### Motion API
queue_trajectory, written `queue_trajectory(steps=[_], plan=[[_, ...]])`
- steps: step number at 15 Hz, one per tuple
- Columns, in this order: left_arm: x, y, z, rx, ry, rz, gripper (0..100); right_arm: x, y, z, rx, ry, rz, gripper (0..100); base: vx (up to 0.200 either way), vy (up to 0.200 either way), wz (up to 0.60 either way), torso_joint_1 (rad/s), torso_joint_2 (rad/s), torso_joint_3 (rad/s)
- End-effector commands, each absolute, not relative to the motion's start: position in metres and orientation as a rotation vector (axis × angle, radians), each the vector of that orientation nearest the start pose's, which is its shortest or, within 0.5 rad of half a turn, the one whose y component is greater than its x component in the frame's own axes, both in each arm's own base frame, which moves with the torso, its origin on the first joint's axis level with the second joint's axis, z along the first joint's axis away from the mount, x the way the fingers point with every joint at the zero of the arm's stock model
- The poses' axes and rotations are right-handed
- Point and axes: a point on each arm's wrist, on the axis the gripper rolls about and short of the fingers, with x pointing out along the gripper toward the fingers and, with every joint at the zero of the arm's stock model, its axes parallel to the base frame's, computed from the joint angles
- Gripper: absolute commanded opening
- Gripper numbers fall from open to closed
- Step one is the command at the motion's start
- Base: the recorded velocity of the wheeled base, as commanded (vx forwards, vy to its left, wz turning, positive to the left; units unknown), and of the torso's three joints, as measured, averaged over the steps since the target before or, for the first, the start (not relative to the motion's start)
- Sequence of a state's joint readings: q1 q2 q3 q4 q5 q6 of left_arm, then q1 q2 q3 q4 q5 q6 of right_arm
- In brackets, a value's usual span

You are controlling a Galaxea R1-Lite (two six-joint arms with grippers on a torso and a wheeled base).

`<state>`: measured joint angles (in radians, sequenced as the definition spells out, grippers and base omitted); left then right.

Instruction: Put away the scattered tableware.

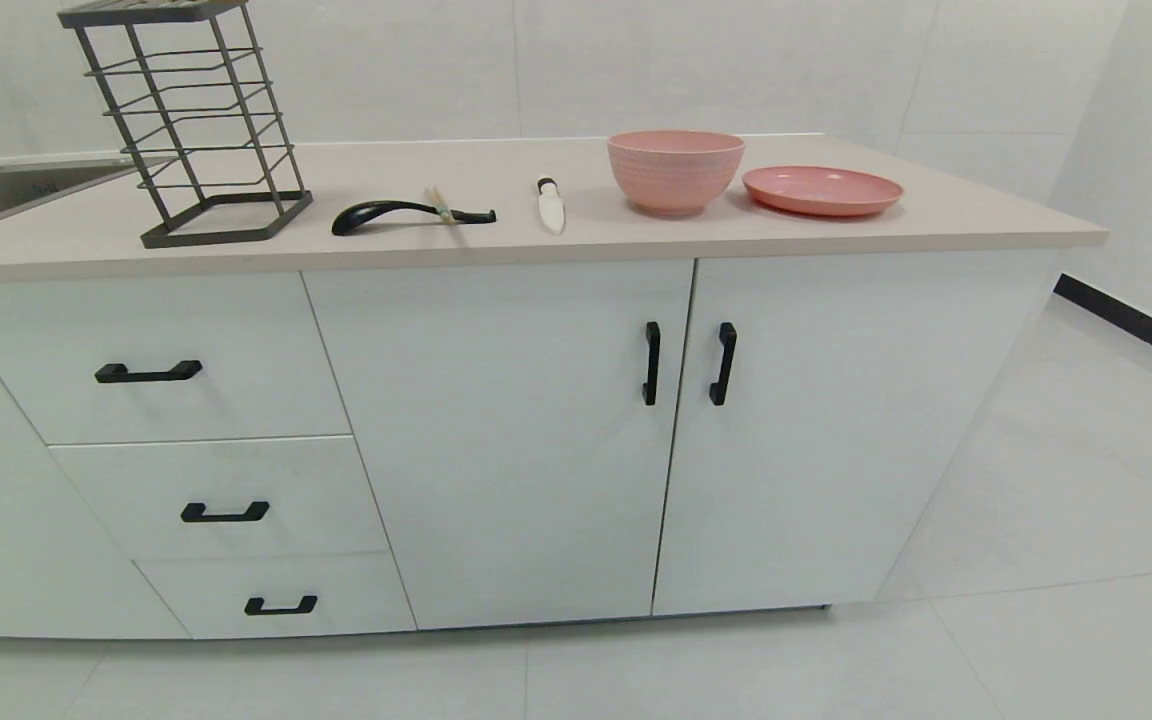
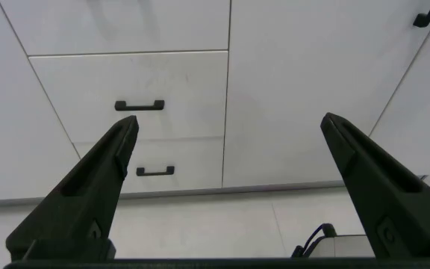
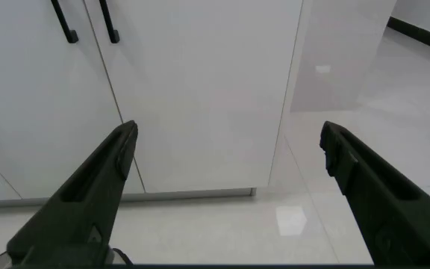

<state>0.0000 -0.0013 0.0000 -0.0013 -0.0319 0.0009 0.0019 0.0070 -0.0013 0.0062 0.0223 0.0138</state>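
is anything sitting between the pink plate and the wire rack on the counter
Yes. Along the counter, between the plate and the rack, stands the pink bowl right beside the plate, then a white knife, then a black spoon with chopsticks at its handle, nearest the rack.

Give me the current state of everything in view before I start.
Left gripper: open, empty.
Right gripper: open, empty.
Pink bowl: upright on the counter.
Pink plate: flat on the counter.
Black spoon: lying on the counter.
White knife: lying on the counter.
Rack: upright, empty.
Drawers: all three shut.
Cabinet doors: both shut.
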Motion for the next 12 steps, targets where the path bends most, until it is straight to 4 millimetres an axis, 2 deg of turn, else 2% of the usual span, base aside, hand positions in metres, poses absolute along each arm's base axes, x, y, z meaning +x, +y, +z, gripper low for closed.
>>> queue_trajectory(steps=[1, 8, 9, 10, 11, 12], plan=[[-0.023, -0.001, 0.076, 0.002, -0.002, -0.031, 100, -0.022, 0.001, 0.076, 0.014, 0.017, 0.034, 100, 0.0, 0.0, 0.0, 0.0, 0.0, 0.0], [-0.023, -0.001, 0.076, 0.006, -0.002, -0.029, 100, -0.022, 0.001, 0.075, -0.009, 0.017, 0.046, 100, 0.0, 0.0, 0.0, 0.0, 0.0, 0.0], [-0.023, -0.001, 0.076, 0.005, -0.002, -0.031, 100, -0.032, 0.002, 0.117, -0.031, -0.241, 0.092, 100, 0.0, 0.0, 0.0, 0.0, 0.0, 0.0], [-0.023, -0.001, 0.076, 0.002, -0.002, -0.031, 100, -0.039, 0.005, 0.154, -0.056, -0.345, 0.128, 100, 0.0, 0.0, 0.0, 0.0, 0.0, 0.0], [-0.023, -0.001, 0.076, 0.003, -0.002, -0.032, 100, -0.039, 0.008, 0.182, -0.077, -0.343, 0.156, 100, 0.0, 0.0, 0.0, 0.0, 0.0, 0.0], [-0.023, -0.001, 0.076, 0.005, -0.002, -0.032, 100, -0.034, 0.01, 0.188, -0.086, -0.311, 0.203, 100, 0.0, 0.0, 0.0, 0.0, 0.0, 0.0]])
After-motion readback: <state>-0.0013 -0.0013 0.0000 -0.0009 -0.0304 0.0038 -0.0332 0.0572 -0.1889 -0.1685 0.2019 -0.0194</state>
